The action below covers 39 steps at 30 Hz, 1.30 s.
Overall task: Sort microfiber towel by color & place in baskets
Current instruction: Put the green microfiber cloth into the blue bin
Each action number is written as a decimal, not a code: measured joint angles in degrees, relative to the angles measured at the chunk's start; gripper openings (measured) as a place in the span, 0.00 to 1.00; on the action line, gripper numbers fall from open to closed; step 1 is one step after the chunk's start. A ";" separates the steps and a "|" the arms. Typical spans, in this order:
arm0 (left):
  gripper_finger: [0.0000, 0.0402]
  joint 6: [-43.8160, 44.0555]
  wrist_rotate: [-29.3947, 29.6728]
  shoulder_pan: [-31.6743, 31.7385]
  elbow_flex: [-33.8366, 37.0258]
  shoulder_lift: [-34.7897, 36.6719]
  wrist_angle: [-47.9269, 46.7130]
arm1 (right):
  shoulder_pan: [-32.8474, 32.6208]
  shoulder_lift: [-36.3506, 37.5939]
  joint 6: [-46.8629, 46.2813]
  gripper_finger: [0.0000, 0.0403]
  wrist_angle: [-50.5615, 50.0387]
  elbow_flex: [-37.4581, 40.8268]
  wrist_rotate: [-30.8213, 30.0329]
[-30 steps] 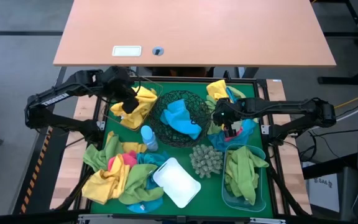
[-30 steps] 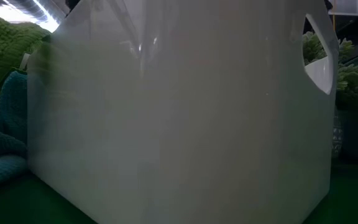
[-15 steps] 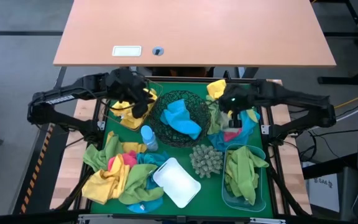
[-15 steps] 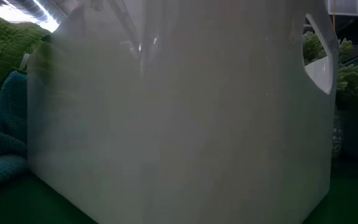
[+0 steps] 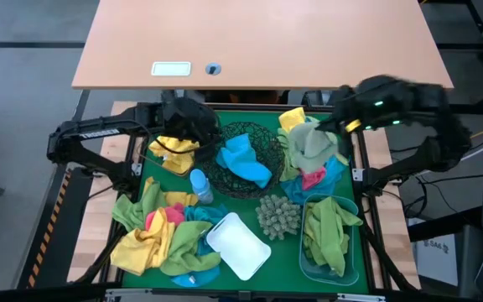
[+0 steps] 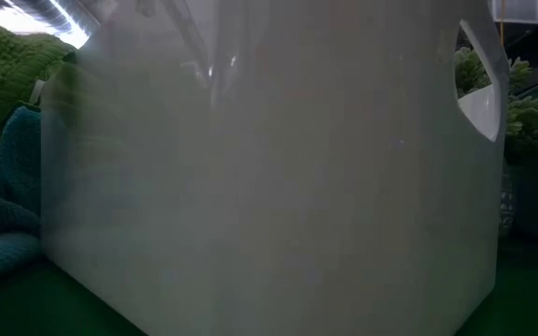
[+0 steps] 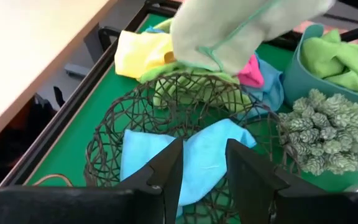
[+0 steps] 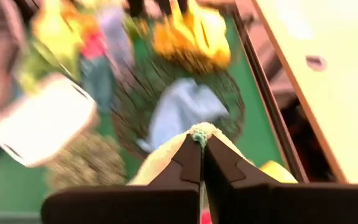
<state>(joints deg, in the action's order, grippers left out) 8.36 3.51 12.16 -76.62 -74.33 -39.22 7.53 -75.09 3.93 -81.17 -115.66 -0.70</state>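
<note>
**Green towel lifted at the far right of the mat**

Pale green microfiber towel hangs from the right gripper, whose fingers are pinched together on a green-stitched corner of it. The cloth droops downward from that corner, its long axis roughly vertical, above the mixed pile of yellow, pink and blue towels near the worktop's far right corner. The right arm itself is smeared, so its outline is hard to make out.

The low view is almost wholly blocked by the white rectangular tub; only slivers of green and teal cloth show at its left side and a green plant at its right.

The left gripper hovers with its fingers apart over the far-left rim of the round black wire-mesh bowl, which holds a bright blue towel. A translucent blue rectangular tub at the near right corner holds lime green towels.
</note>
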 joint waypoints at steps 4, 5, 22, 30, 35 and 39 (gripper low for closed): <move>0.29 0.00 0.00 0.00 0.00 -1.81 -0.02 | 0.00 0.02 -4.18 0.00 0.08 -7.96 5.05; 0.29 0.00 0.00 0.00 0.00 -2.32 0.00 | 0.00 0.02 -5.39 0.00 0.10 -9.62 6.41; 0.29 0.00 0.04 0.00 0.04 -5.21 -0.15 | -0.07 1.84 -29.98 0.00 -1.32 -18.57 31.29; 0.29 0.05 0.04 0.00 0.04 -5.19 -0.15 | -6.50 0.59 -32.87 0.00 -3.15 -18.51 28.81; 0.29 0.10 0.04 0.00 0.04 -5.19 -0.15 | -20.01 -1.41 -35.63 0.00 -4.81 -18.48 19.57; 0.29 0.20 0.03 0.00 0.04 -5.19 -0.15 | -31.17 -3.61 -41.46 0.00 -4.86 -18.48 12.14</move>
<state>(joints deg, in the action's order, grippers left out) 8.56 3.53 12.16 -76.58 -79.53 -39.38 -23.64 -78.70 -37.53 -86.03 -134.15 11.44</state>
